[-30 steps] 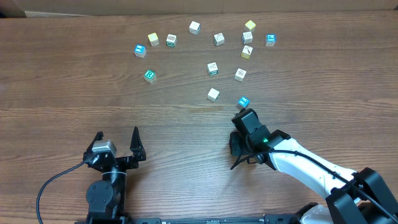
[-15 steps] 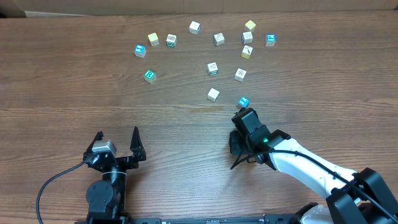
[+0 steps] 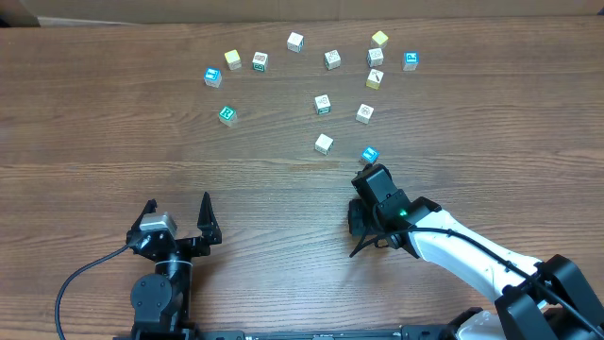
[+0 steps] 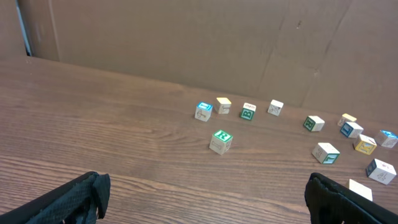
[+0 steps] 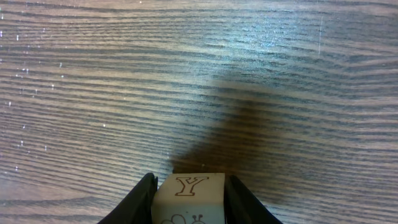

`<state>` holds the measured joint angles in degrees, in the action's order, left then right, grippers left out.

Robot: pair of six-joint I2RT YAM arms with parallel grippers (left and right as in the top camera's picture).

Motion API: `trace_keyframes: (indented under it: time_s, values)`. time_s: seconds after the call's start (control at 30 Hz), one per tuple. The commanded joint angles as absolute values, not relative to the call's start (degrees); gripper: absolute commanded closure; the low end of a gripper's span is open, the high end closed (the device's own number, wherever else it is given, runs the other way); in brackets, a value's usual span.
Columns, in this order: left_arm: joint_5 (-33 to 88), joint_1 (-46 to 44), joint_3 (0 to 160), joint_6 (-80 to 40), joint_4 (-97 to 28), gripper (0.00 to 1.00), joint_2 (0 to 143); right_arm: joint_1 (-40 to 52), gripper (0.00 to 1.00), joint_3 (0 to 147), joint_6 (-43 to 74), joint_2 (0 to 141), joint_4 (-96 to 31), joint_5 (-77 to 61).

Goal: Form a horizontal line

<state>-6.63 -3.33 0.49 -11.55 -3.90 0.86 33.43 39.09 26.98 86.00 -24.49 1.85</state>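
My right gripper (image 5: 188, 184) is shut on a pale wooden cube with a brown letter Y (image 5: 190, 198), held just above the wood table. In the overhead view this gripper (image 3: 362, 225) is right of the table's middle, and the cube is hidden under it. My left gripper (image 3: 179, 217) is open and empty near the front edge; its wide-apart fingers show in the left wrist view (image 4: 202, 194). No straight row of touching cubes is in view; every cube lies loose and apart.
Several loose cubes are scattered across the far half of the table. A blue cube (image 3: 370, 155) and a white cube (image 3: 324, 144) lie just beyond my right gripper. A green-marked cube (image 3: 226, 114) (image 4: 220, 140) lies at the left. A cardboard wall (image 4: 186, 43) stands behind.
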Motion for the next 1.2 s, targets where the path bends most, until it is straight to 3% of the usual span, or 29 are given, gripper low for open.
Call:
trace_keyframes:
  time_s: [0.0, 0.87, 1.17]
  values:
    - [-6.15, -2.98, 0.27, -10.26, -3.88, 0.00, 0.32, 33.76, 0.69, 38.83, 27.24, 86.17, -24.99, 1.58]
    - [-6.15, -2.98, 0.27, -10.28, -3.88, 0.00, 0.32, 33.80, 0.74, 38.83, 28.51, 86.17, -27.27, -0.78]
    - [-6.15, -2.98, 0.27, -10.28, -3.88, 0.00, 0.32, 33.80, 0.65, 38.83, 28.47, 86.17, -27.18, -0.75]
